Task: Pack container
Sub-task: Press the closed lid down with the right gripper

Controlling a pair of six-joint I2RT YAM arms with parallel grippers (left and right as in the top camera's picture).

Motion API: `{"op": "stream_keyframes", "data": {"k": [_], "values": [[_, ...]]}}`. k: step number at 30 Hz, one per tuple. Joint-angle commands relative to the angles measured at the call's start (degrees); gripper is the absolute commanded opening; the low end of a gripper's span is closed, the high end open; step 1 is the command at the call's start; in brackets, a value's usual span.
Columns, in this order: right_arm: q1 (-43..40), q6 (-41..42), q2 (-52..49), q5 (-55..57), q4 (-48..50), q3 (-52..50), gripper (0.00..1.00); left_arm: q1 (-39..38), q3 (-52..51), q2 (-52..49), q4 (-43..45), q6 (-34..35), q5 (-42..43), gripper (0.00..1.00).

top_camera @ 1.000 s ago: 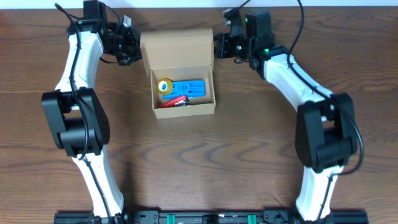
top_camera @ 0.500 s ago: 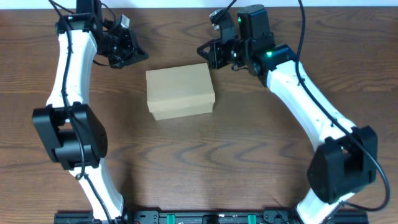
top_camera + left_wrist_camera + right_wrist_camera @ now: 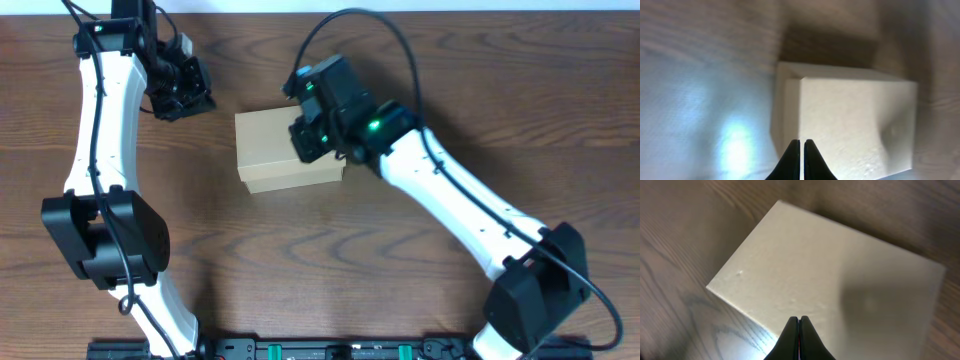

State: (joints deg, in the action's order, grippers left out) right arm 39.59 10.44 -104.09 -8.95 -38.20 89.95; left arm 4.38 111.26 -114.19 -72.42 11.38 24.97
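Observation:
The tan cardboard container [image 3: 270, 150] sits on the table with its flap lid closed, so its contents are hidden. It also shows in the left wrist view [image 3: 850, 120] and the right wrist view [image 3: 830, 280]. My right gripper [image 3: 305, 135] is shut and empty, over the box's right part; in its own view the fingertips [image 3: 799, 321] hover above the lid. My left gripper [image 3: 190, 100] is shut and empty, off the box's upper left; its fingertips [image 3: 802, 145] show in its own view.
The brown wooden table [image 3: 300, 250] surrounds the box. The right arm reaches across the table's right side; the left arm stands along the left side.
The box lid went from open, showing blue and yellow items, to closed. The right gripper moved left and toward the front, to above the box. The left gripper drew back up and left.

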Motion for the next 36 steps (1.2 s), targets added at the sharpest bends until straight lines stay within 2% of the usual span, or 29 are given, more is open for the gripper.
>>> {"op": "stream_keyframes", "data": {"k": [1, 14, 21, 27, 29, 30, 31, 32, 33, 34, 36], "values": [[1.8, 1.8, -2.7, 4.7, -0.5, 0.8, 0.01, 0.0, 1.4, 1.6, -1.4, 1.0, -5.0, 0.05], [3.2, 3.0, -14.2, 5.9, -0.2, 0.8, 0.01, 0.0, 1.4, 1.6, -1.9, 1.1, -6.0, 0.05], [3.2, 3.0, -14.2, 5.9, -0.2, 0.9, 0.01, 0.0, 1.4, 1.6, -1.9, 1.1, -5.9, 0.05], [3.1, 1.1, -8.8, 5.7, -0.3, 1.0, 0.01, 0.0, 1.4, 1.9, -2.0, 1.1, -5.9, 0.05], [2.8, -1.4, -6.0, 5.7, -0.1, 1.0, 0.01, 0.0, 1.4, 2.5, -2.1, 1.1, -5.9, 0.22], [2.6, -2.6, -4.5, 5.7, 0.0, 1.0, 0.02, 0.0, 1.4, 2.7, -2.1, 1.1, -5.9, 0.35], [2.4, -3.4, -3.3, 5.7, 0.0, 1.0, 0.22, 0.0, 1.4, 3.2, -2.1, 1.1, -5.9, 0.51], [2.3, -4.2, -2.2, 5.7, 0.1, 1.0, 0.46, 0.0, 1.4, 3.5, -2.2, 1.0, -5.9, 0.71], [2.0, -5.0, -0.9, 5.7, 0.1, 1.0, 0.79, 0.0, 1.4, 4.0, -2.3, 1.0, -5.9, 0.96], [1.7, -5.0, 0.0, 5.8, 0.2, 1.0, 0.99, 0.0, 1.4, 4.5, -2.4, 1.0, -5.9, 0.96], [0.9, -5.2, 1.9, 6.3, 0.3, 1.0, 0.99, 0.0, 1.4, 5.5, -2.6, 1.1, -5.9, 0.96]]}}
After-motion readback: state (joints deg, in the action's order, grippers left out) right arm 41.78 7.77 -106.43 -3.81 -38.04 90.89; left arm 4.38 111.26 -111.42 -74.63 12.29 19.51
